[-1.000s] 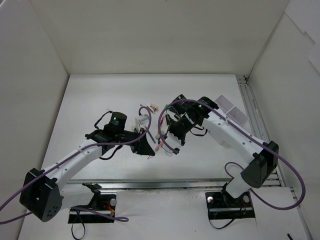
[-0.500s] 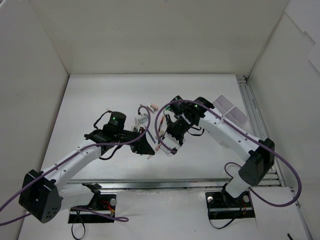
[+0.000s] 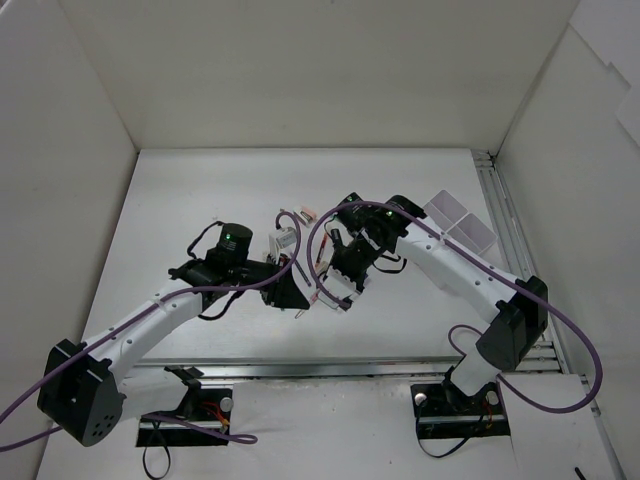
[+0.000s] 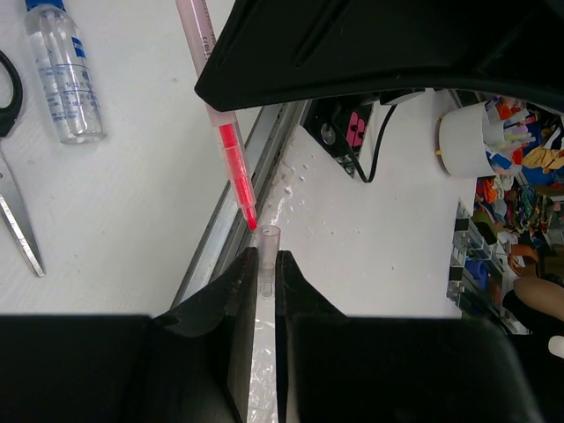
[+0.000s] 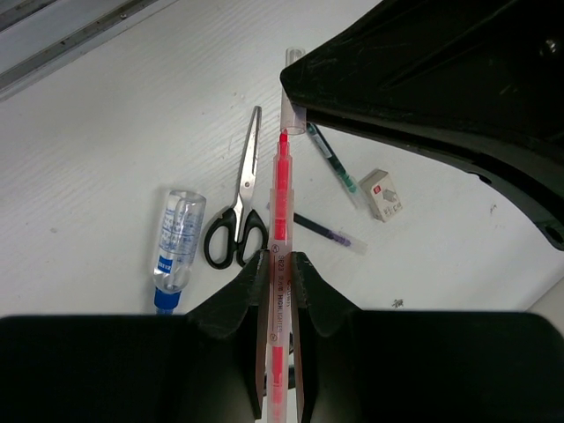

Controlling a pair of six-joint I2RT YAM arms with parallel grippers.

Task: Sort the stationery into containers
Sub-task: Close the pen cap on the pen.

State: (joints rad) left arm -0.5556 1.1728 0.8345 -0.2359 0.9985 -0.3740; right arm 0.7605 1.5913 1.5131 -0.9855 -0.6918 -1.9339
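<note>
**Held items**
- Right gripper point(image 5: 280, 261): clamped on the pink highlighter point(image 5: 282, 207). The barrel runs up the middle of the right wrist view and the red tip is bare.
- Left gripper point(image 4: 267, 264): clenched on a clear cap point(image 4: 269, 236), at lower centre of the left wrist view. The cap's open mouth faces the tip.
- Tip and cap sit just beside each other and slightly out of line. You cannot tell whether they touch. You appear to be capping the highlighter before it goes anywhere.

**Loose on the table point(image 3: 200, 200)** (right wrist view)
- Scissors point(image 5: 238, 207), centre left.
- Glue bottle point(image 5: 176, 242), lower left, lying on its side just beside the scissors' handles.
- Green pen point(image 5: 330, 159) and dark pen point(image 5: 322, 231), right of centre.
- One eraser point(image 5: 382, 194), right of the pens.

**Container**
- Organizer tray point(image 3: 462, 222): right of centre in the overhead view, well apart from the loose items. The right arm crosses its near corner.

**Progress**
- Early, by my reading: every item you can make out is either on the table or in a gripper, and none is seen in the tray.
- To do: cap the highlighter, carry it to a compartment, then place the rest.

**Not resolved**
- The tray's contents and dividers are too small to read from overhead.
- Both arms cover the pile in the overhead view.
- Other highlighters or erasers are not seen in any view.
- The highlighter's rear end is cut off at the bottom of the frame.
- The scissors are clipped at the left edge of the left wrist view.
</note>
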